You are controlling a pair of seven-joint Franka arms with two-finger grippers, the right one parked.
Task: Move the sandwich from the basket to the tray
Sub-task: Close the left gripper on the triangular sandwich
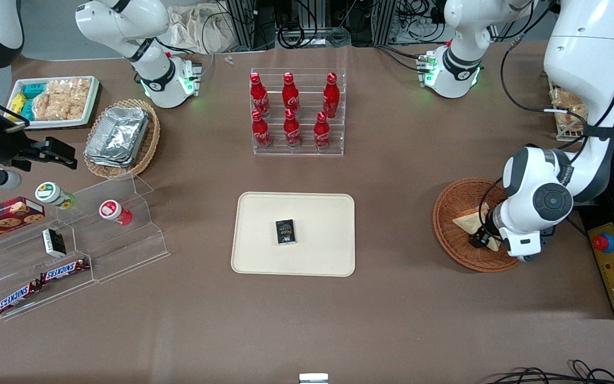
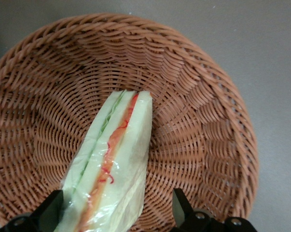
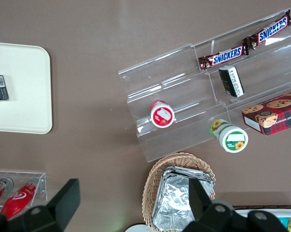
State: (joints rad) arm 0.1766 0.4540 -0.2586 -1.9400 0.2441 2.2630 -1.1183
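The sandwich [image 1: 466, 218], a clear-wrapped wedge of white bread with red and green filling, lies in the round reddish-brown basket [image 1: 445, 205] toward the working arm's end of the table. My gripper [image 1: 482, 238] is down in the basket, open, with its two fingers astride the sandwich's wide end. In the left wrist view the sandwich [image 2: 117, 150] lies between the fingers [image 2: 180, 207] on the basket's weave [image 2: 208, 121]; one finger is at the wrap, the other stands apart from it. The cream tray [image 1: 264, 213] lies at the table's middle, also in the right wrist view [image 3: 20, 96].
A small black packet [image 1: 285, 232] lies on the tray. A clear rack of red bottles [image 1: 297, 112] stands farther from the camera. A box with a red button [image 1: 613, 261] sits beside the basket. Acrylic shelves of snacks [image 1: 72, 240] lie toward the parked arm's end.
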